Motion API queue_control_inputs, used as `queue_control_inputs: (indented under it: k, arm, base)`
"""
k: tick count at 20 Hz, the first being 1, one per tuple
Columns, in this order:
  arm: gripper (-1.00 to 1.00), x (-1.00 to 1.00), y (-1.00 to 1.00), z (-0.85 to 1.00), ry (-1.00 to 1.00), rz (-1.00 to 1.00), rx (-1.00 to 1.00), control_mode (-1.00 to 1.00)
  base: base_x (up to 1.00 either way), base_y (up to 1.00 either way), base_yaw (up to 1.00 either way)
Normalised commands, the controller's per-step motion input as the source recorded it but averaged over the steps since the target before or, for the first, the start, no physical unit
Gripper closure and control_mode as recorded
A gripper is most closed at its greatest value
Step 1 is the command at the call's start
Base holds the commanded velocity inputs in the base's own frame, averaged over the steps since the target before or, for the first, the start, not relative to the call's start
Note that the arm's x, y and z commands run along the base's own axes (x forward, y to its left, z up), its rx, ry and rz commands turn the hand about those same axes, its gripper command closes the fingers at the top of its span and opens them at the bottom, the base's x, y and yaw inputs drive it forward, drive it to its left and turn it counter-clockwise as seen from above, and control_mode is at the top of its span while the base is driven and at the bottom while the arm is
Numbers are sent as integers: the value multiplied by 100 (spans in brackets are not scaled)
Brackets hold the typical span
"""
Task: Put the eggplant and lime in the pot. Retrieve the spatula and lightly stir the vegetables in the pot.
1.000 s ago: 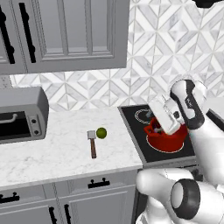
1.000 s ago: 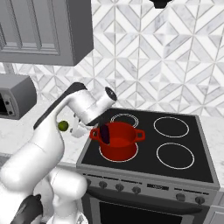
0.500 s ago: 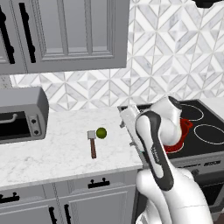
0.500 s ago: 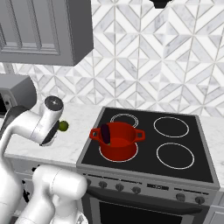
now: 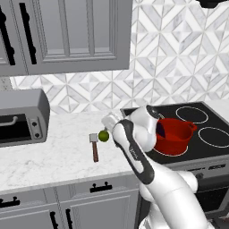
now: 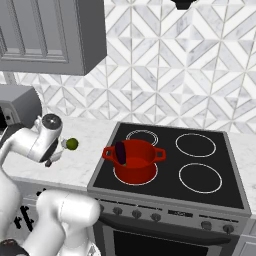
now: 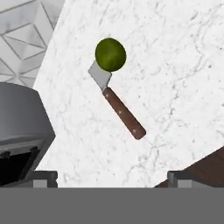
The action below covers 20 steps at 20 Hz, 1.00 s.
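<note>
Gripper [image 7: 112, 175] spread wide at the frame's bottom above the worktop [image 7: 175, 65], lime [image 7: 110, 54] touching the spatula [image 7: 117, 103] head (upper centre).

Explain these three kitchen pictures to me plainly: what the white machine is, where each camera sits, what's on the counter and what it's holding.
The white machine is a robot arm on a driving base. Two pictures come from cameras behind it, left and right; the third looks down from its hand, which is open and holds nothing. On the marble counter lie a lime and a spatula, touching or overlapping. A toaster oven stands to the left. On the stove a red pot already has the eggplant in it.
</note>
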Motion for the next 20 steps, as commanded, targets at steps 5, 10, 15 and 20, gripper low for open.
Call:
queue_control_inputs:
  k: [5,10,15,20]
  arm:
    - [-100,71,2,0,0,41,-27,-100]
    - [-100,49,10,0,0,10,-38,-100]
    - [-100,26,2,-43,1,0,-26,-100]
    - [-100,15,1,-42,0,0,-14,-100]
  base:
    - [0,0,0]
    - [0,0,0]
    - [0,0,0]
    - [0,0,0]
